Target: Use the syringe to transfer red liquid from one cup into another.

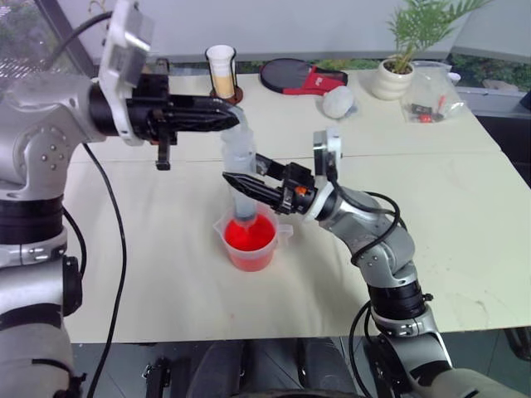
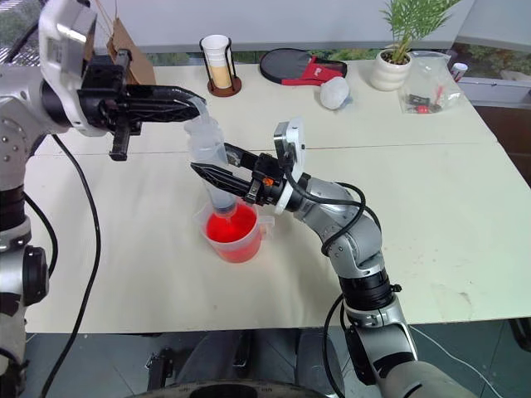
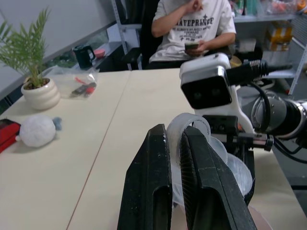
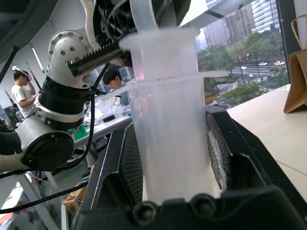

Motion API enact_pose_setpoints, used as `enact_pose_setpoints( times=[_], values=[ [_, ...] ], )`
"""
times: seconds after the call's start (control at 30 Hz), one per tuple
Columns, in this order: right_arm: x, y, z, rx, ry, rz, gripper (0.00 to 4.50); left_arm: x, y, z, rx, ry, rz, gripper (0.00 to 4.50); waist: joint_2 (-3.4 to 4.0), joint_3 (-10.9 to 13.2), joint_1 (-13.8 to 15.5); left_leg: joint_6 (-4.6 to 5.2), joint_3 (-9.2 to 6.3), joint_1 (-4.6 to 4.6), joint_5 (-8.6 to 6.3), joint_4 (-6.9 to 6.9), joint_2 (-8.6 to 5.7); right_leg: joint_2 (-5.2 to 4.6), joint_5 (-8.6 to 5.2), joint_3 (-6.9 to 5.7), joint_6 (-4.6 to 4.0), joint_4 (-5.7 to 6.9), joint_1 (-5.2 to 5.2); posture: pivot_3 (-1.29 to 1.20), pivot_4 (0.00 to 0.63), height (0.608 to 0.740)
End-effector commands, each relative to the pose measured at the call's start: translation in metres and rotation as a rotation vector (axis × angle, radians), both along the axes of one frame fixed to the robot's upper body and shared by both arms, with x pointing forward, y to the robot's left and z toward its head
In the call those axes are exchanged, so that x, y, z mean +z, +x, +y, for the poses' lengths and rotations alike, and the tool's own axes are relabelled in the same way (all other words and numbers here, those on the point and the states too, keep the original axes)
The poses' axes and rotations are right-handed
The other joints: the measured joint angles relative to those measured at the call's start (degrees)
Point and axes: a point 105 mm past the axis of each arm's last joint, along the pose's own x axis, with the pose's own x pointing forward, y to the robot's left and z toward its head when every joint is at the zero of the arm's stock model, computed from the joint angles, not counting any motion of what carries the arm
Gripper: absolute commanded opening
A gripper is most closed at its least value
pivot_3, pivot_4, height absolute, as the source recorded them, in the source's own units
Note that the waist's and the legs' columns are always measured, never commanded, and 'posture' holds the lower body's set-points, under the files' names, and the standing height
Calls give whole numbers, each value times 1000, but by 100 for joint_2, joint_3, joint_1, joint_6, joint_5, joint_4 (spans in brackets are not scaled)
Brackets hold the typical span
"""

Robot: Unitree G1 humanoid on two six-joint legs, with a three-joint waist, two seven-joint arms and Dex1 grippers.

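Note:
The syringe [image 1: 241, 153] stands upright with its lower end in the wide clear beaker [image 1: 279, 231], which holds red liquid [image 1: 249, 238]. My right gripper [image 1: 243, 171] reaches in level from the right and is shut on the syringe barrel [image 4: 168, 143]. My left gripper [image 1: 230, 118] comes in level from the left, above the right one, and is shut on the whitish plunger top [image 3: 191, 125]. The barrel looks clear and pale above the beaker. The other cup is out of view.
At the back of the table stand a white cup in a dark holder [image 1: 221, 71], a red and black paddle case [image 1: 303, 77], a white ball [image 1: 338, 101], a potted plant [image 1: 397, 76] and a plastic bag [image 1: 427, 99]. A person [image 3: 192, 26] sits beyond the table's right end.

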Motion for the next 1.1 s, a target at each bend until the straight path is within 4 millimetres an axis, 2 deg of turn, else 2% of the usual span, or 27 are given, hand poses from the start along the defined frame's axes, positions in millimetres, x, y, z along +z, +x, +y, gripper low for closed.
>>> enact_pose_setpoints(
  times=[0.03,0.23,0.27,0.3,0.37,0.6,0.67,0.8,0.93,1.03,1.1],
  values=[
    [-20,-18,18,113,-78,31,1531,41,-7,11,45,-87,-145,40,0,0,-2,0,0,0,0,0,0,0,0,0,0,0,0,0,150,739],
    [-14,-13,14,87,-61,21,1531,36,-8,13,25,-71,-105,40,0,0,-5,0,0,0,0,-1,1,1,0,0,0,0,-1,0,150,739],
    [-9,-11,12,77,-47,16,1531,31,-9,15,25,-54,-89,873,0,0,-6,0,0,0,0,-1,1,1,0,0,0,0,-1,0,150,739],
    [-5,-10,11,71,-38,12,1531,28,-9,16,25,-43,-79,1140,0,0,-10,0,0,0,0,-1,1,1,0,0,0,1,-1,0,150,739],
    [9,-8,5,51,-7,-1,1531,19,-8,23,50,-18,-51,2076,0,0,-21,0,0,0,0,-2,1,2,0,0,0,1,-2,0,150,739],
    [53,-9,-21,-1,96,-7,1531,-11,-6,59,159,29,72,2076,0,0,3,-1,-3,0,0,-3,3,2,0,2,-1,1,-3,0,150,739],
    [61,-8,-25,-14,122,-2,1531,-22,4,72,259,79,55,2076,0,0,8,0,-4,0,0,-1,3,2,0,2,-1,0,-4,0,150,739],
    [71,-4,-29,-33,144,1,1531,-20,18,81,359,23,9,2076,-1,0,33,7,-7,2,-4,-2,1,1,0,1,-1,-3,-1,0,150,739],
    [108,22,-43,-83,262,-8,1531,-27,23,77,364,-6,13,2076,0,0,7,8,-5,2,-5,-2,1,0,0,3,-1,0,2,0,150,739],
    [114,40,-45,-123,258,-36,1531,-27,26,76,365,-17,14,2076,-1,0,-6,-1,-5,2,0,-9,3,3,0,2,-1,0,-2,0,150,739],
    [109,55,-40,-140,231,-50,1531,-27,28,75,362,-27,12,2076,-1,0,-12,-1,-5,2,0,-10,3,3,0,2,-1,0,-3,0,150,739]
  ],
)
